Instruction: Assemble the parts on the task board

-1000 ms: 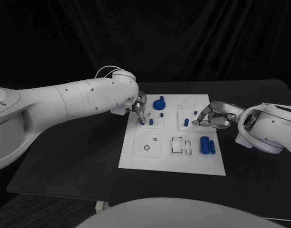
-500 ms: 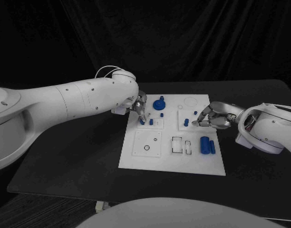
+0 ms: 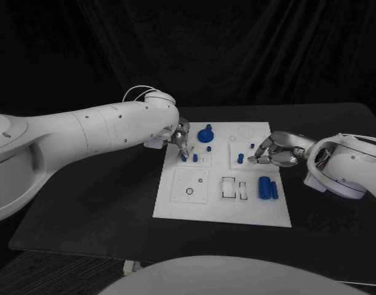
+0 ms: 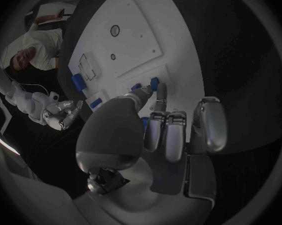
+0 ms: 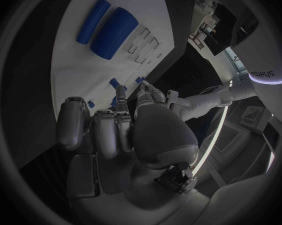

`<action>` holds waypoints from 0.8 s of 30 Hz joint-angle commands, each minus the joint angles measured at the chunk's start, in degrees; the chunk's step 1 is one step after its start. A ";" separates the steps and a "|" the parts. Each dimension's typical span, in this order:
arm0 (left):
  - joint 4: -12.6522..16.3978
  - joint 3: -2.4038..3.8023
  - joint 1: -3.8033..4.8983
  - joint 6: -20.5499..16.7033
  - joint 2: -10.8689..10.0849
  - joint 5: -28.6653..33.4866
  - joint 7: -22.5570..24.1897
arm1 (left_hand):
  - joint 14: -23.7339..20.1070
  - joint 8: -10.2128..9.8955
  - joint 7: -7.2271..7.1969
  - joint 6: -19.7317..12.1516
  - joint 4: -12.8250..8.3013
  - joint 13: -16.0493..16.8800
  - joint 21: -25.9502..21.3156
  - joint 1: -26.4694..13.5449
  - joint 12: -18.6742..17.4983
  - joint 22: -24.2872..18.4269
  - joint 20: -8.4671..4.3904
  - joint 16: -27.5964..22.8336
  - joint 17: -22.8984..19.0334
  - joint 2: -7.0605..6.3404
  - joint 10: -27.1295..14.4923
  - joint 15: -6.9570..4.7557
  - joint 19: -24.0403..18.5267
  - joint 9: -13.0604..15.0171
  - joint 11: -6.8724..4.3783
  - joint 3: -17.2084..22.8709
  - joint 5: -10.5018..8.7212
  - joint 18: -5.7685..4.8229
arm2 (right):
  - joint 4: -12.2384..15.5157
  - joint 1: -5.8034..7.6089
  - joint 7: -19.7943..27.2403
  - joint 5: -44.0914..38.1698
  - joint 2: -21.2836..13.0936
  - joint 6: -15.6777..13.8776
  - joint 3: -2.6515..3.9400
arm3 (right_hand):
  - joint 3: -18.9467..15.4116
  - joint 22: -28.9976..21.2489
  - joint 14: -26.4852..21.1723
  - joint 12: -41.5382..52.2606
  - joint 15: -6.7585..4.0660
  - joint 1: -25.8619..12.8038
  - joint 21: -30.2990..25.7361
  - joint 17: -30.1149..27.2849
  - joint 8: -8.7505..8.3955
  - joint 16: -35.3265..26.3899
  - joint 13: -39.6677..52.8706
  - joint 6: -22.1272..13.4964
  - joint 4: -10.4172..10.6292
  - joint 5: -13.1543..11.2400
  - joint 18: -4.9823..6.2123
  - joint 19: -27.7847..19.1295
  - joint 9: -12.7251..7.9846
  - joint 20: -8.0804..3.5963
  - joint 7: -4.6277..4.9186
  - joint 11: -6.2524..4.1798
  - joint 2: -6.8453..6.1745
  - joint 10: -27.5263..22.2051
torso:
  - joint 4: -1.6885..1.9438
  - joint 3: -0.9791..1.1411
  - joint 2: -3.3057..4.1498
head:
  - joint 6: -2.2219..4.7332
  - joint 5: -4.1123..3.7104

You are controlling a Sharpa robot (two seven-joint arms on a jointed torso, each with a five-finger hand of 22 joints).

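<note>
— What colours are there?
— A white task board on a black tabletop, with blue parts on it.
— And the robot?
— White arms, each ending in a silver hand.

- A black worktop carries everything.
- The white task board lies flat near its middle, closer to the far edge.
</note>
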 commanded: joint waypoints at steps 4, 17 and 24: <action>0.33 -0.09 -0.56 1.35 0.18 0.35 -0.03 | 6.05 0.18 -0.84 1.05 0.11 11.97 -0.23 0.26 -0.18 10.23 0.01 0.15 15.10 0.55 3.13 0.00 -0.33 0.10 -0.38 -0.73 -0.15 0.62 | 0.09 -0.19 -0.34 -0.07 -0.02 0.45 0.03 | -0.15 9.80 3.38 -0.35 -0.37 1.06 -0.37 5.14 -0.40 -0.16 -2.27 0.35 -0.16 0.09 0.82 -0.36 -0.09 -0.01 0.19 -0.49 0.47 0.97 | -0.02 0.00 0.03 | 0.00 0.18; 0.61 -0.09 -0.64 2.74 0.19 0.35 -1.53 | 6.05 4.57 -1.34 2.26 -0.53 12.05 -0.07 1.80 -0.04 10.28 -0.57 0.15 15.10 -0.54 3.27 -0.57 -0.16 4.47 -0.97 -0.21 6.38 0.58 | 0.06 -0.40 -0.32 -0.07 0.02 0.42 0.03 | -0.17 9.75 3.35 -0.37 -0.37 1.10 -0.53 5.07 -0.42 -0.20 -2.29 0.34 -0.15 0.09 0.85 -0.43 -0.10 -0.01 0.20 -0.48 0.44 0.94 | 0.02 -0.02 0.00 | 0.00 0.25; 0.64 -0.09 -0.68 2.21 0.43 0.35 -2.52 | 6.05 4.86 -1.31 2.02 -0.56 12.01 0.01 1.84 -0.10 10.30 -0.59 0.15 15.10 -0.59 3.24 -0.59 -0.11 4.90 -0.97 0.01 6.88 0.56 | 0.04 -0.49 -0.34 -0.07 -0.02 0.47 0.03 | -0.17 9.75 3.35 -0.37 -0.37 1.10 -0.53 5.07 -0.42 -0.20 -2.29 0.34 -0.15 0.09 0.85 -0.43 -0.10 -0.01 0.20 -0.48 0.44 0.94 | -0.01 0.00 0.03 | 0.00 0.28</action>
